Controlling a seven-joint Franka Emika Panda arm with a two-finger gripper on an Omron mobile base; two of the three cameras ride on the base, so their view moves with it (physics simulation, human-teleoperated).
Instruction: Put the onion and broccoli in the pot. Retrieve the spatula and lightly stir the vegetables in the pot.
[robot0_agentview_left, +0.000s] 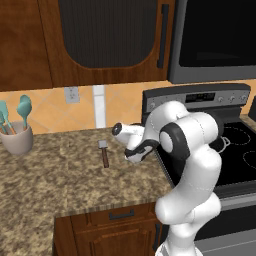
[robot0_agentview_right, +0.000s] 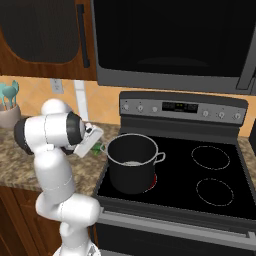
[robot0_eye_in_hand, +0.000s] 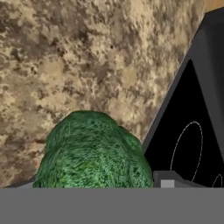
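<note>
The broccoli, bright green and bumpy, sits between my fingertips in the hand view, above the speckled counter by the stove's edge. My gripper is shut on it. From the right base view the gripper hangs just left of the dark pot, with a sliver of green at its tip. The pot stands on the stove's front left burner. A pale patch shows low inside it, and I cannot tell whether that is the onion. The spatula, with its wooden handle and small grey blade, lies flat on the counter left of my arm.
A beige holder with teal spoons stands at the counter's far left. The black stovetop spreads to the right of the pot, under a microwave. Wooden cabinets hang above the counter.
</note>
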